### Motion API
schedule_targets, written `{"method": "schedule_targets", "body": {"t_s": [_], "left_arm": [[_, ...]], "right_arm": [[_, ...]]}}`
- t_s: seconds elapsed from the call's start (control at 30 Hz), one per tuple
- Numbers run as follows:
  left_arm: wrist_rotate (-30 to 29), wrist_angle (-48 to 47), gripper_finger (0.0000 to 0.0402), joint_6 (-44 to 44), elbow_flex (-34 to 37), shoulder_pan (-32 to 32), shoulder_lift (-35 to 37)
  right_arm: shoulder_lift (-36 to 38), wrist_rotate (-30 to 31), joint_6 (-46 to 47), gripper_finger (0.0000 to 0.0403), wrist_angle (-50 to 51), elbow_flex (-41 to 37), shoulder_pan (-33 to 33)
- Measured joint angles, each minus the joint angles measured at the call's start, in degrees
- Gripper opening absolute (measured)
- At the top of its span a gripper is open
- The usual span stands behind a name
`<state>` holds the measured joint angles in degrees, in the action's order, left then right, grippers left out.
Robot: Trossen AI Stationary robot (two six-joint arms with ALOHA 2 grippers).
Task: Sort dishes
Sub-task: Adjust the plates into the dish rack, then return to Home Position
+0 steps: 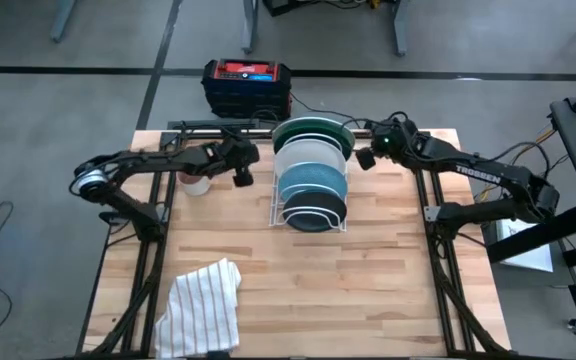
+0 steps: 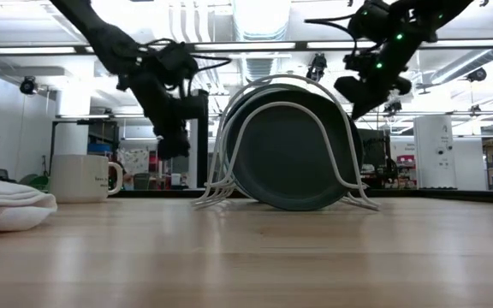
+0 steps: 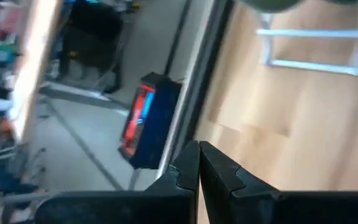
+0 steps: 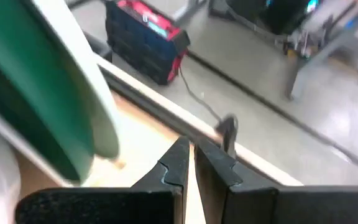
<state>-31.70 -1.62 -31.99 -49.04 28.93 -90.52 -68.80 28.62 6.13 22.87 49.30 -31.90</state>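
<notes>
Several round plates stand on edge in a white wire rack (image 1: 273, 205) at the table's far middle: a dark green plate (image 1: 313, 130) at the back, a pale blue one (image 1: 308, 155), a teal one (image 1: 311, 183) and a blackish one (image 1: 314, 211) in front. My left gripper (image 1: 241, 180) hangs shut and empty left of the rack, its fingertips (image 3: 199, 163) together above the wood. My right gripper (image 1: 364, 158) hangs shut and empty right of the green plate (image 4: 48, 81), fingertips (image 4: 190, 163) together.
A white mug (image 1: 195, 183) stands under my left arm, left of the rack. A white striped cloth (image 1: 200, 310) lies crumpled at the near left. A black and red box (image 1: 247, 87) sits on the floor beyond the far edge. Bare wood lies near and right.
</notes>
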Motion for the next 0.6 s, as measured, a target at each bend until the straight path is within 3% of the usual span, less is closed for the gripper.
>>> {"method": "schedule_targets", "body": {"t_s": [0.13,0.3,0.37,0.47,0.6], "left_arm": [[12.0,-9.56,0.0,0.62,0.0,0.0,5.07],[35.13,-15.87,0.0,1.61,0.01,0.0,11.39],[41.72,-15.47,0.0,2.01,0.07,-0.04,12.85],[46.7,-15.17,0.0,2.52,0.34,-0.06,13.25],[45.89,-13.02,0.0,2.54,0.7,-0.15,11.44]], "right_arm": [[2.96,-1.22,4.05,0.0018,7.53,0.0,0.27],[5.17,-10.79,7.8,0.0018,13.51,-0.17,2.05],[5.4,-14.11,8.41,0.0018,12.94,-0.78,3.28],[5.06,-16.59,9.23,0.0018,12.58,-1.67,5.82],[4.9,-16.68,11.16,0.0018,11.37,-3.01,8.89]]}}
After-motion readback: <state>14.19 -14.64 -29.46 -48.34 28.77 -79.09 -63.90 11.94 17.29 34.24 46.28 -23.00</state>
